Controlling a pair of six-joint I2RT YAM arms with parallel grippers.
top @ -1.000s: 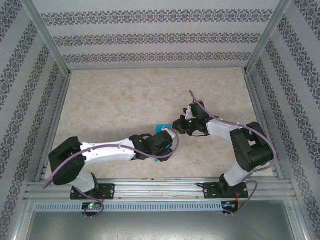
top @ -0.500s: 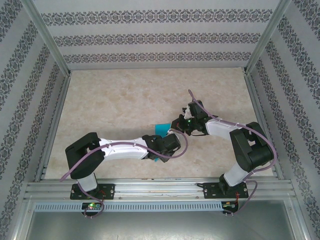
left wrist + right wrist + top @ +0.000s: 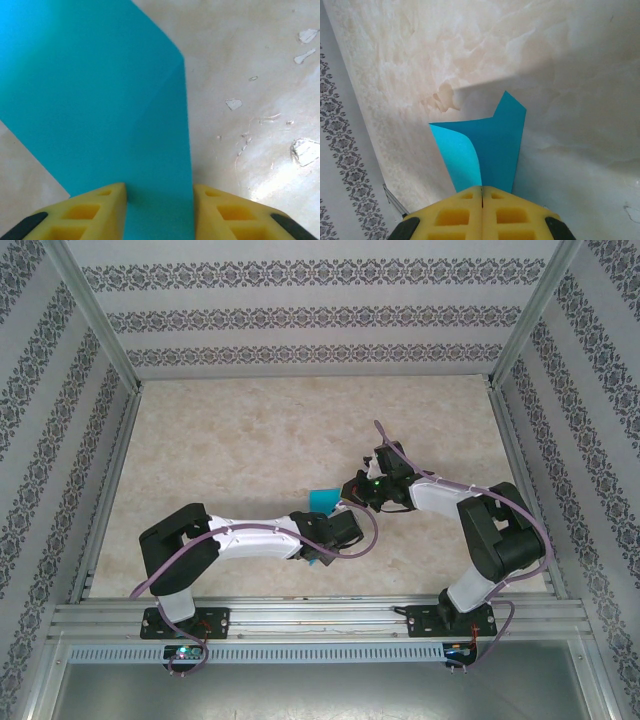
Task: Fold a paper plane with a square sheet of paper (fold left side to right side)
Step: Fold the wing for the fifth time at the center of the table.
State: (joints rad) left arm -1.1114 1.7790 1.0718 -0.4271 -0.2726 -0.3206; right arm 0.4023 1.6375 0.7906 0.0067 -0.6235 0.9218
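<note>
The square sheet of paper [image 3: 322, 498] is teal-blue and lies creased on the marble table between the two arms. In the left wrist view a diagonal fold crosses the sheet of paper [image 3: 100, 90]. My left gripper [image 3: 159, 200] is low over it, its yellow fingers [image 3: 90, 215] apart with a strip of paper between them. My right gripper [image 3: 482, 189] is shut on the right edge of the sheet of paper [image 3: 500, 145], and one flap curls upward beside the fingers. From above, the left gripper [image 3: 332, 528] covers the sheet's near part and the right gripper [image 3: 357, 487] meets its right corner.
The marble tabletop [image 3: 230, 450] stretches away to the left and back. Patterned walls with metal frame posts [image 3: 95, 325] enclose it on three sides. A metal rail [image 3: 320, 615] carrying both arm bases runs along the near edge. Chipped white spots [image 3: 305, 150] mark the surface right of the sheet.
My left arm has swung its elbow to the right and reached further over the sheet, and its fingers have narrowed. My right gripper has stayed shut on the paper, almost still.
</note>
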